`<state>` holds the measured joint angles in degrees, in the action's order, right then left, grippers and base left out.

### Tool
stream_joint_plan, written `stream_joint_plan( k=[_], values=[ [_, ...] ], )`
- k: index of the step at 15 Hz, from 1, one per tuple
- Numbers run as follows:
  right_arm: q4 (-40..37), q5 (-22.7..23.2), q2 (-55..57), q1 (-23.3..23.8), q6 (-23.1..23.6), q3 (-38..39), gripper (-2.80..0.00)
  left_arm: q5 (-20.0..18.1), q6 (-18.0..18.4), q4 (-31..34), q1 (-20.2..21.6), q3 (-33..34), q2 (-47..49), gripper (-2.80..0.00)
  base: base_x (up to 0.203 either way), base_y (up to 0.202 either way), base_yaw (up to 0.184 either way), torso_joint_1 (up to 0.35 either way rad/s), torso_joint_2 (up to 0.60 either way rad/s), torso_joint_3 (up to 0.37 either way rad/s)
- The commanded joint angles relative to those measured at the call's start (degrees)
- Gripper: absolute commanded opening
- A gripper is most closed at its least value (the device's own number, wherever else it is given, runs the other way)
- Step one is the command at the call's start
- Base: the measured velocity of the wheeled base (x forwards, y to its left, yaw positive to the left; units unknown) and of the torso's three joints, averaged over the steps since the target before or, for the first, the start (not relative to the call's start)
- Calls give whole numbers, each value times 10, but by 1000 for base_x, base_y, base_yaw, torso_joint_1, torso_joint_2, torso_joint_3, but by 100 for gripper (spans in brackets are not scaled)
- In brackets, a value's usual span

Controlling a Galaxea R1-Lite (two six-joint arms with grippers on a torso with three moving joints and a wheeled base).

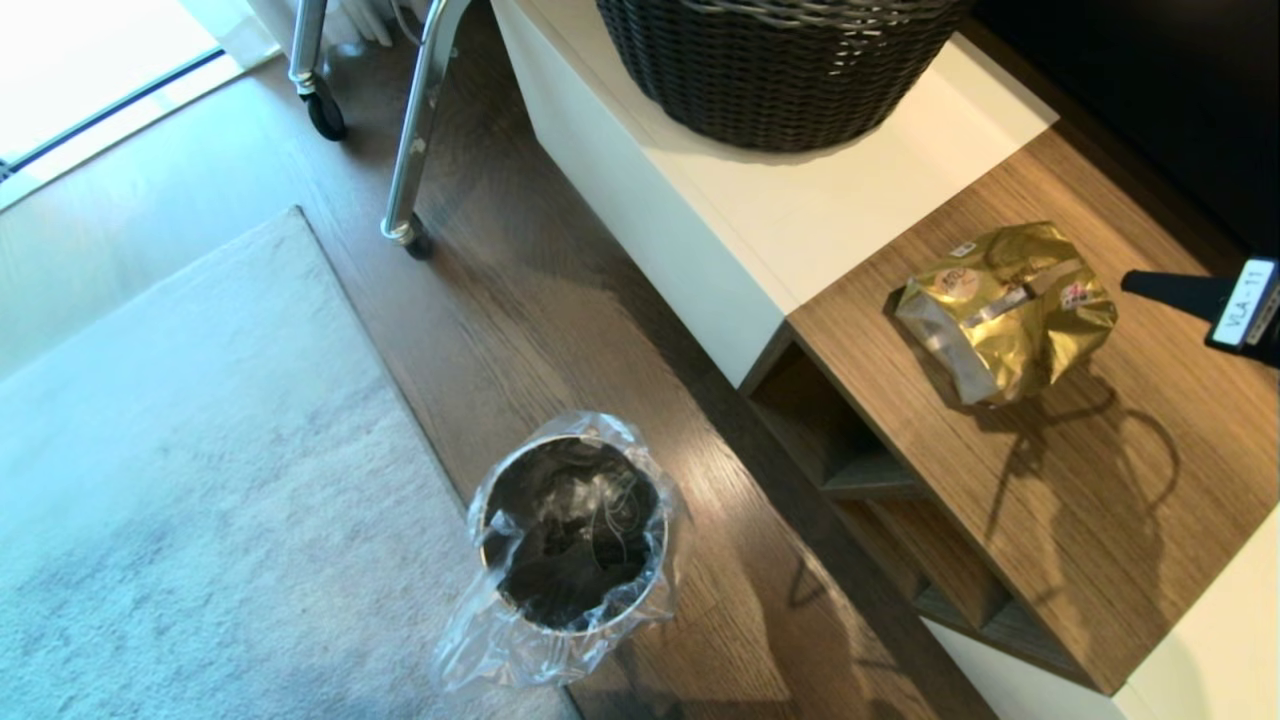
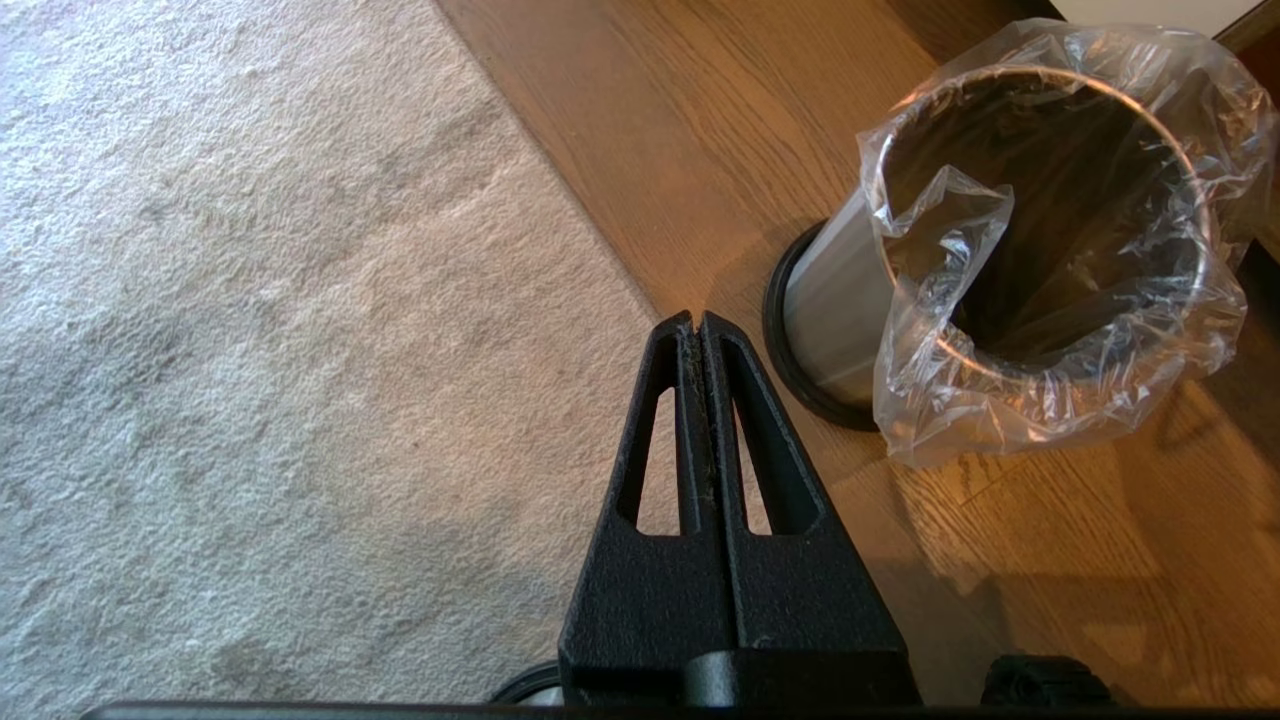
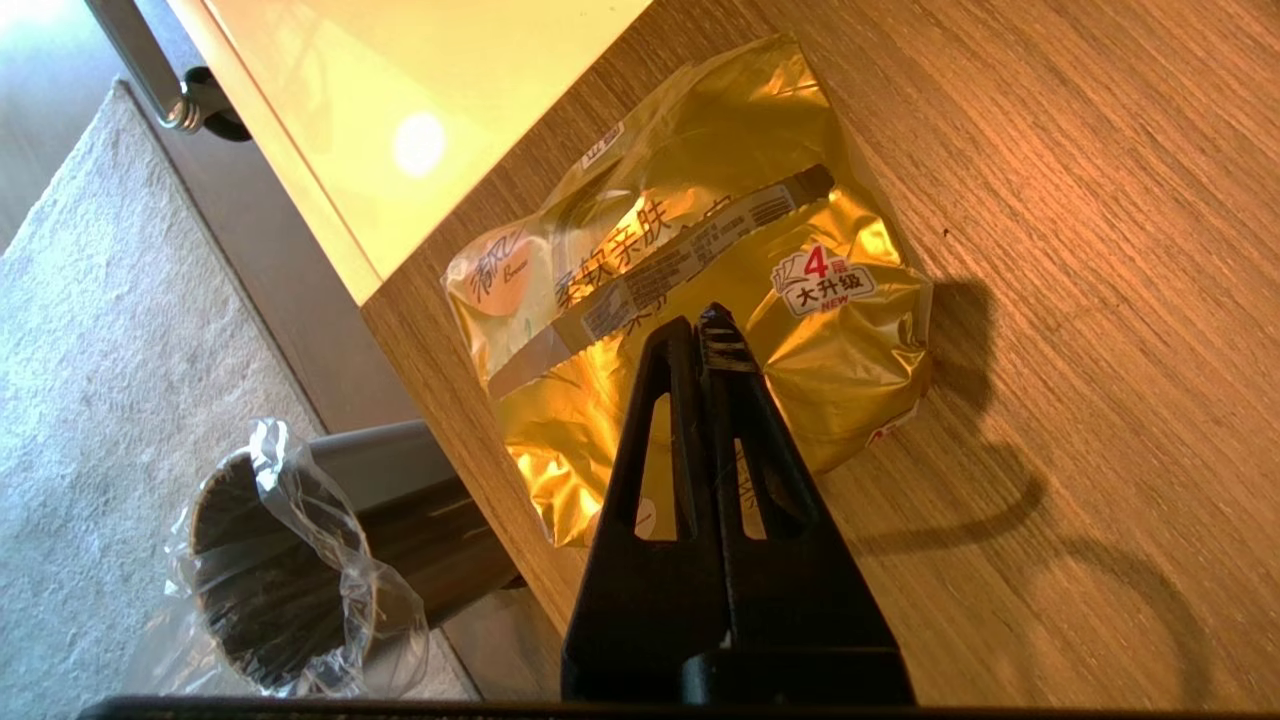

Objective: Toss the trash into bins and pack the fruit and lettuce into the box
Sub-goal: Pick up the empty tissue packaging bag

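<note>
Head view: the snack wrapper (image 1: pixel 1005 310), crinkled shiny gold foil, lies on the wood-grain bench (image 1: pixel 1100 500) at 3 o'clock. The bin (image 1: pixel 572 530), a brushed-steel cylinder with a clear liner bag, stands on the plank floor (image 1: pixel 500 300) at 6 o'clock, beside the pale carpet (image 1: pixel 180 480). A dark woven basket (image 1: pixel 780 70) sits at 12 o'clock. My right arm enters at the 3 o'clock edge.

Left wrist view: my left gripper (image 2: pixel 697 325) is closed and empty, parked above the carpet edge, near the bin.

Right wrist view: my right gripper (image 3: pixel 705 325) hangs over the wrapper, closed, holding nothing. Step in hand, as I judge it: approach to the wrapper. Next move requires opening the jaws, descending, and pinching a raised fold; foil may slip.
</note>
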<state>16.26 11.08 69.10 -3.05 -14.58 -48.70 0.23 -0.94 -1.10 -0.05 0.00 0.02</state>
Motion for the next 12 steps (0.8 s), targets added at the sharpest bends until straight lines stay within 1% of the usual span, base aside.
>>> stream_joint_plan(
  k=[1,2,5,8,10,11,12],
  values=[
    [-3,1,13,1,-1,-7,-280,0,0,0,0,0,0,-280,0,0,0,0,0,0],
    [-3,1,13,1,-1,-6,0,0,0,0,0,0,0,-280,0,0,0,0,0,0],
    [-29,0,10,12,-1,-8,0,0,0,0,0,0,0,-280,0,0,0,0,0,0],
    [-36,1,15,36,20,-11,0,0,0,0,0,0,0,-280,0,0,0,0,0,0],
    [-37,1,26,39,22,-22,0,0,0,0,0,0,0,-280,0,0,0,0,0,0],
    [-37,1,32,39,29,-24,0,0,0,0,0,0,0,-280,0,0,0,0,0,0],
    [-41,1,37,40,54,-26,0,0,0,0,0,0,0,-280,0,0,0,0,0,0]
  ],
)
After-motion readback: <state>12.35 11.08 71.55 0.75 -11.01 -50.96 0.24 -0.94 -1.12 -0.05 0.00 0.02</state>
